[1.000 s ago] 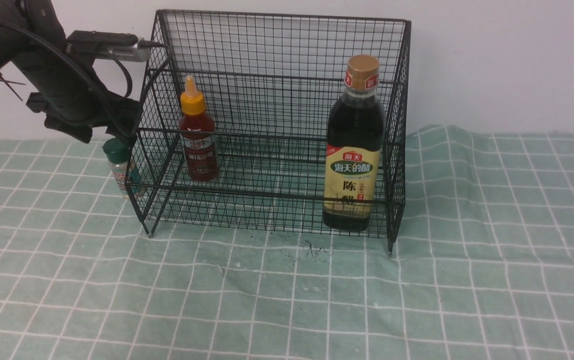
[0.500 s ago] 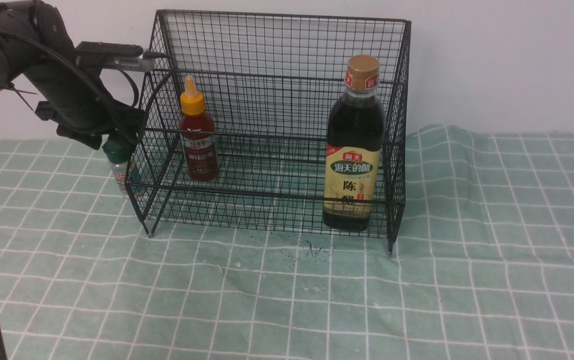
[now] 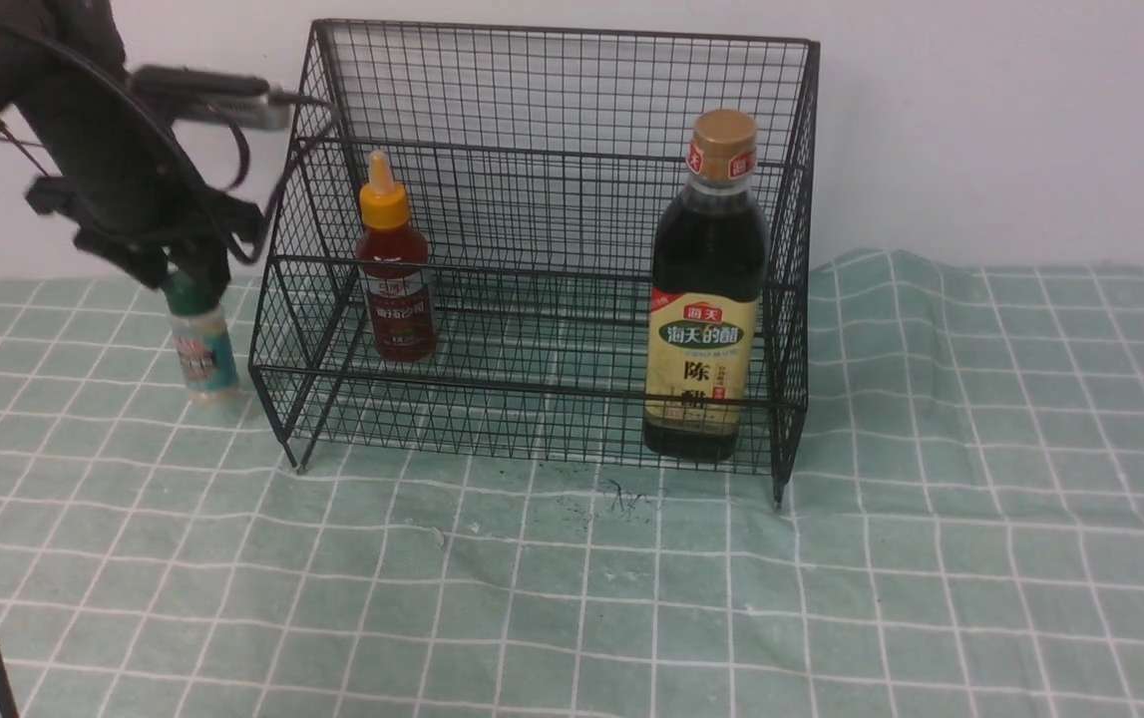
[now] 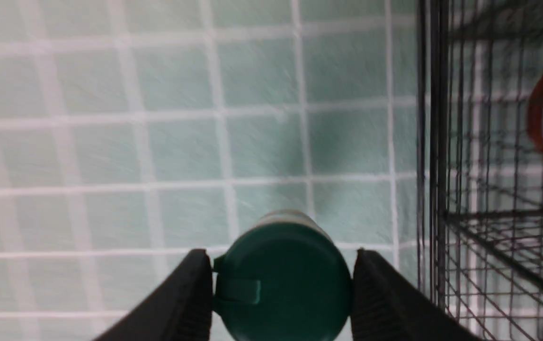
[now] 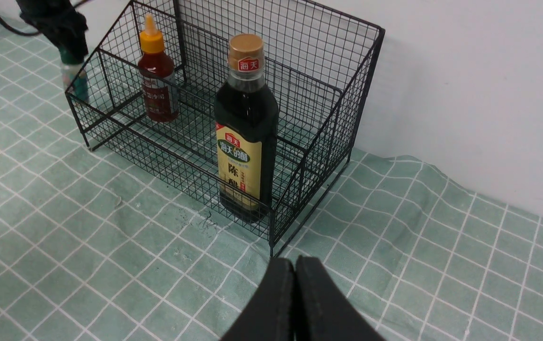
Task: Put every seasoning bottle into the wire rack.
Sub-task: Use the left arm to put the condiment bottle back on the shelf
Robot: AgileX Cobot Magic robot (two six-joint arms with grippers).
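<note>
Shaker (image 3: 200,344) with green cap leans slightly at the frame's upper left, beside the rack (image 3: 532,384); left gripper (image 4: 283,284) has closed around its cap, so the coming move probably runs up, then rightward over the mesh.

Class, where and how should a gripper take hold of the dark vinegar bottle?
Grip the narrow neck of the vinegar bottle just below its tan cap, from above, jaws either side: it stands upright, the neck clears the front mesh of the wire rack, and the body is wider.
</note>
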